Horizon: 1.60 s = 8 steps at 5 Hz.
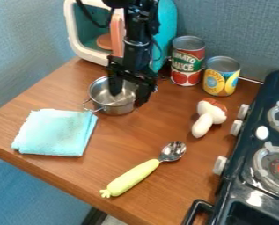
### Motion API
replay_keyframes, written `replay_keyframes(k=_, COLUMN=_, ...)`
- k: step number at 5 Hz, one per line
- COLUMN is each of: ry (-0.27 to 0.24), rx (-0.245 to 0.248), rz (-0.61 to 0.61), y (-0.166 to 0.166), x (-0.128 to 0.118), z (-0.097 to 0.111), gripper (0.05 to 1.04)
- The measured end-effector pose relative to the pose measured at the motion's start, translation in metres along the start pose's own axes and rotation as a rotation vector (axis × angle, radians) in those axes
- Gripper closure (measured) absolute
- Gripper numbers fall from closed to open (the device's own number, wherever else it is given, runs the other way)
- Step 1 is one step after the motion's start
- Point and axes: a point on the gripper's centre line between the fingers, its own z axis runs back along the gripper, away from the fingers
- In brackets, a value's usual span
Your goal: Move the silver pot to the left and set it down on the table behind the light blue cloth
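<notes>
The black gripper hangs down over the small metal pot, its fingers spread apart. One fingertip is inside the pot's opening, and the other hangs at the outer right side of the rim. Part of the pot's far rim is hidden behind the gripper. A wire handle sticks out at the pot's lower left, close to a folded light-blue cloth. Behind and to the right stand a tomato sauce can and a shorter yellow can.
On the wooden table lie a spoon with a yellow handle and a white mushroom-like toy with a brown patch. A dark toy stove occupies the right side. A white and teal toy appliance stands behind the arm.
</notes>
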Motion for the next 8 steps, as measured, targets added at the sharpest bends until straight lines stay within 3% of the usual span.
replay_keyframes(k=2, ry=0.02, rx=-0.04, rz=-0.007, y=-0.007, x=0.004, z=-0.018, gripper=0.124)
replay_keyframes(k=4, ry=0.012, rx=-0.056, rz=-0.008, y=-0.011, x=0.003, z=-0.027, gripper=0.699)
replay_keyframes(k=5, ry=0.002, rx=-0.055, rz=0.003, y=-0.011, x=0.002, z=-0.027, gripper=0.891)
replay_keyframes(k=6, ry=0.001, rx=-0.05, rz=0.007, y=-0.01, x=0.002, z=-0.025, gripper=0.959)
replay_keyframes(k=7, ry=-0.012, rx=-0.053, rz=0.001, y=-0.01, x=0.002, z=-0.018, gripper=0.979)
replay_keyframes(k=8, ry=-0.006, rx=-0.024, rz=-0.005, y=-0.005, x=-0.001, z=-0.014, gripper=0.983)
